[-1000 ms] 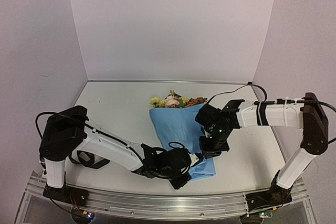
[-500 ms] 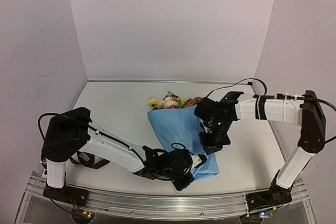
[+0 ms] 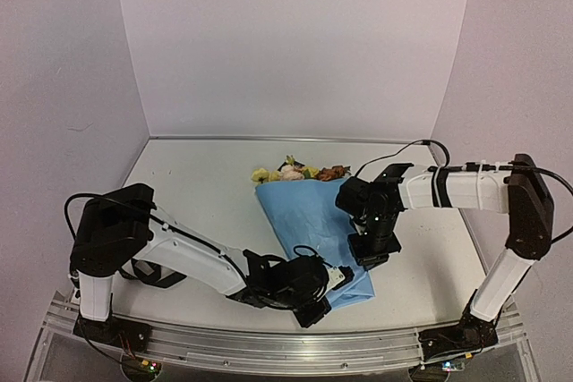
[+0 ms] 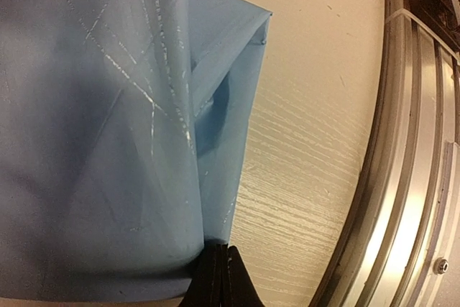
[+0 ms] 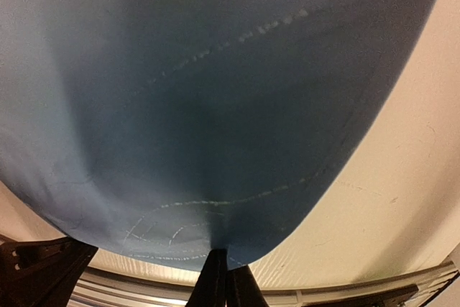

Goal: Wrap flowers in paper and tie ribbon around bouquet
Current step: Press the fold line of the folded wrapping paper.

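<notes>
The light-blue paper point(image 3: 309, 221) lies folded over the flowers point(image 3: 291, 170), whose yellow, pink and orange blooms stick out at its far end as a loose bouquet. My left gripper point(image 3: 337, 276) is low at the paper's near end, shut on its edge. In the left wrist view the closed tips point(image 4: 219, 258) pinch the bottom of a paper point(image 4: 108, 141) fold. My right gripper point(image 3: 367, 252) is shut on the paper's right edge. Its tips point(image 5: 224, 262) clamp the sheet point(image 5: 215, 106), which bulges over the camera. The black ribbon lies in a loop by the left arm.
An aluminium rail point(image 3: 269, 346) runs along the table's near edge, close to the left gripper, and also shows in the left wrist view point(image 4: 410, 177). The black ribbon point(image 3: 154, 271) sits by the left arm's base. Walls enclose the table on three sides.
The right arm has swung a little to the right and the paper's near end has shifted right with it. Both grippers stay shut on the paper.
</notes>
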Controlling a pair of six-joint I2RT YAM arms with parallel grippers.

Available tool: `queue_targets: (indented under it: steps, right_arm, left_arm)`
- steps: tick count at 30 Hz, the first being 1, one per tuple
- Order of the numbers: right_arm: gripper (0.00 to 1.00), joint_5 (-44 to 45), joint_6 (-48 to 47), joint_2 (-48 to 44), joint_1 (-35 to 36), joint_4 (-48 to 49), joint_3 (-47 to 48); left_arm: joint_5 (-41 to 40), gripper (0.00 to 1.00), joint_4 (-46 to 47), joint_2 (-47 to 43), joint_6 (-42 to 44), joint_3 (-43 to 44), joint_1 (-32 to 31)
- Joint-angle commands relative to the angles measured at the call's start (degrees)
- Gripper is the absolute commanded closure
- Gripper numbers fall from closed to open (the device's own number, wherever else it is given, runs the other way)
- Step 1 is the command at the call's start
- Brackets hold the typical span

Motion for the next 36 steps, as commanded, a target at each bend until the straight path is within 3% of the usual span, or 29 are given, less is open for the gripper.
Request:
queue_targets:
  steps: [1,10,20,29,36]
  right_arm:
    - [1.0,3.11,-1.28,0.96,-0.86,-1.08,0.12]
    - [1.0,1.42,-0.55,2.45,-0.86,2.94,-1.6]
    - [0.96,-0.8,0.33,1.72,-1.05,6.36,-4.24]
    - [0.63,-4.52,1.12,-1.7,-2.18,10.29,-8.36]
    - [0.58,-6.98,4.32,-1.88,-3.15,15.21,-12.07]
  left_arm:
    - [0.98,0.95,-6.4,-3.41,0.59,-1.17,-0.59]
    - [5.02,0.88,-4.31,-14.2,-0.89,-1.3,2.79]
    - [8.47,0.86,-2.35,-4.98,-0.43,5.06,6.04]
    - [10.58,0.86,-1.68,0.27,-0.32,6.75,7.24]
    - [11.35,0.87,-1.41,0.55,-0.81,6.65,7.77]
